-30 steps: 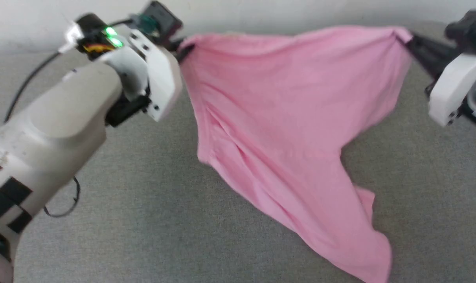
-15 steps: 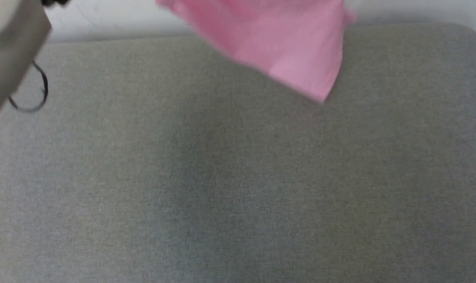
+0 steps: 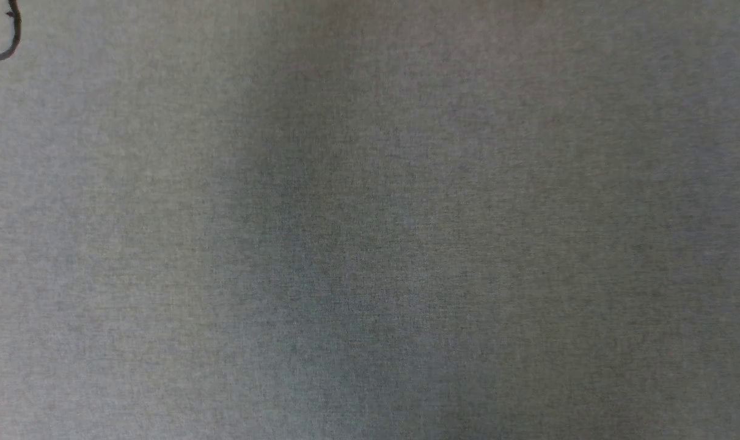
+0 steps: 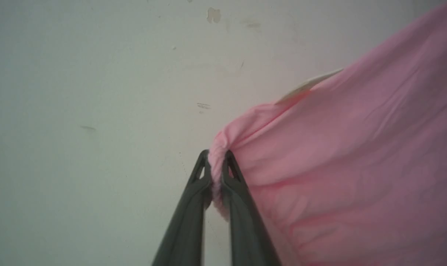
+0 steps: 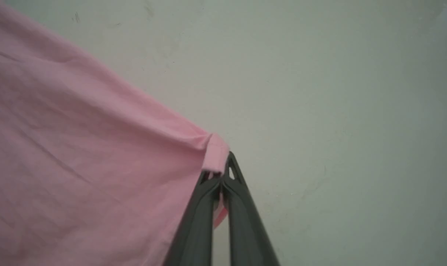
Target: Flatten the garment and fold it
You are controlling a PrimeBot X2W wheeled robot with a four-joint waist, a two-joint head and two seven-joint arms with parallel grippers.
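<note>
My left pincer (image 4: 216, 155) was clamped on a bunched garment (image 4: 337, 166) corner, right pincer (image 5: 219, 168) on a hem corner, cloth running inward from each toward the other, so the held edge spanned between them, aloft before a pale wall (image 4: 98, 92).

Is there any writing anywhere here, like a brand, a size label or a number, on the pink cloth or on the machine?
No text can be read.
The pale tag on the pink garment shows edge-on in the left wrist view, so any print on it cannot be seen.
The wall bears scuffs and chips, not writing.
The left gripper and right gripper show no markings on their dark fingers.
</note>
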